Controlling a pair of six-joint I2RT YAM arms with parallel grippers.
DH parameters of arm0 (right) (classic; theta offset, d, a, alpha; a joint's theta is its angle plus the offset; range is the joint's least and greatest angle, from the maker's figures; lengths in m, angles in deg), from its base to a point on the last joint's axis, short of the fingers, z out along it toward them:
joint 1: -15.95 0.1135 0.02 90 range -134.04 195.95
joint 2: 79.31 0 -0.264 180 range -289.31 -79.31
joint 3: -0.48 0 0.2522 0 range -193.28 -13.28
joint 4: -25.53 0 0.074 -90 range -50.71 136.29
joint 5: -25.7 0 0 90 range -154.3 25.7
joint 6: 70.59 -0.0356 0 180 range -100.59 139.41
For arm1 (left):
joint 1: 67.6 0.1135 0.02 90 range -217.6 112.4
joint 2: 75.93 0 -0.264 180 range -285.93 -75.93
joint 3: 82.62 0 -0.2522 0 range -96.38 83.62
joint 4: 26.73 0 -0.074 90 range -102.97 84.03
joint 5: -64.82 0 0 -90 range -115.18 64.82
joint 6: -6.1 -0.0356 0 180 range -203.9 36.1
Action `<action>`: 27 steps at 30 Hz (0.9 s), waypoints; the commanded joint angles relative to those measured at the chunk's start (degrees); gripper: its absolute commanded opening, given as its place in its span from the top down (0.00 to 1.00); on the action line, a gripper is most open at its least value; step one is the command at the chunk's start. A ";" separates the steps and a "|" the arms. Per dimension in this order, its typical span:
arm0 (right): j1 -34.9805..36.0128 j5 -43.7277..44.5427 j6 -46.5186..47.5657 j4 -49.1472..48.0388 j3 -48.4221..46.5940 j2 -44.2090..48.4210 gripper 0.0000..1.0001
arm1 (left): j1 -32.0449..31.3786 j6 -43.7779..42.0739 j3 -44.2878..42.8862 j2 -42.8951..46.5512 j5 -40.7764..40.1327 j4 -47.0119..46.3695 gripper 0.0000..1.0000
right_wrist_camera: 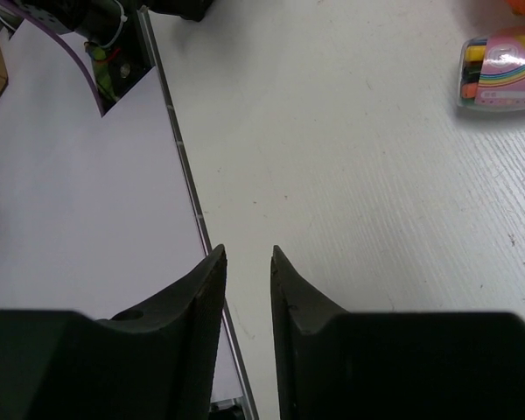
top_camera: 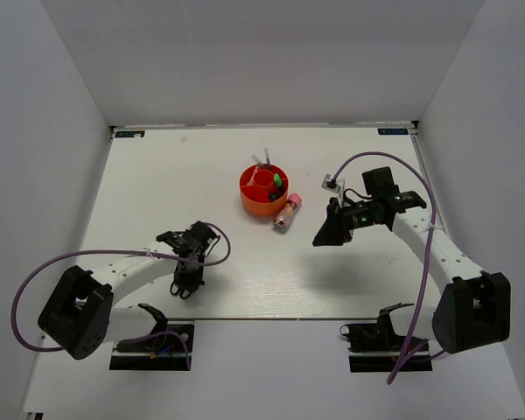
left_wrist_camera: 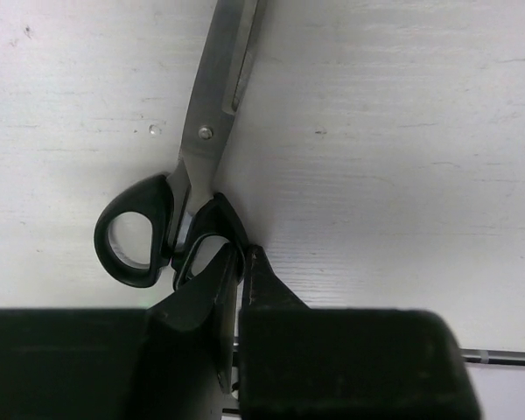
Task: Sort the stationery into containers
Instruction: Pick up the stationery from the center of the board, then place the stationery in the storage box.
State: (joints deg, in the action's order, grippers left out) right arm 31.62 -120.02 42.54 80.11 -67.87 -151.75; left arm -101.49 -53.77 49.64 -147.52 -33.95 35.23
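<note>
The black-handled scissors (left_wrist_camera: 212, 105) lie with their blades pointing away from my left gripper (left_wrist_camera: 243, 250). That gripper is shut on the rim of one handle loop, one finger through the loop and one outside it. In the top view the left gripper (top_camera: 185, 285) is near the table's front edge. The orange tub (top_camera: 262, 189) stands at the table's middle with a white pen and green items in it. The pink-capped clear tube (top_camera: 287, 212) lies just right of the tub and also shows in the right wrist view (right_wrist_camera: 500, 70). My right gripper (top_camera: 325, 236) (right_wrist_camera: 248, 252) is open and empty, above the table right of the tube.
A small pale camera mount shows right of the tub, on the right wrist. The table's metal edge strip (right_wrist_camera: 188, 188) shows in the right wrist view. The arm bases and purple cables sit at the near edge.
</note>
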 commanded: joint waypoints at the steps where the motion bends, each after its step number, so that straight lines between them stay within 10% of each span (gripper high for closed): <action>1: -0.72 -1.58 1.38 1.46 -1.84 -0.06 0.69 | -1.70 1.16 -0.72 0.57 -3.97 -5.50 0.99; 27: -1.07 20.30 1.65 -2.76 -0.43 7.67 0.62 | -9.09 -46.81 -52.06 -14.80 -9.13 12.70 0.99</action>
State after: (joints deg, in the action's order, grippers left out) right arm 30.92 -102.93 43.81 79.28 -67.96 -144.93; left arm -109.25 -90.45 1.54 -161.18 -38.78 46.12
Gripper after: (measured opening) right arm 0.374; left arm 0.155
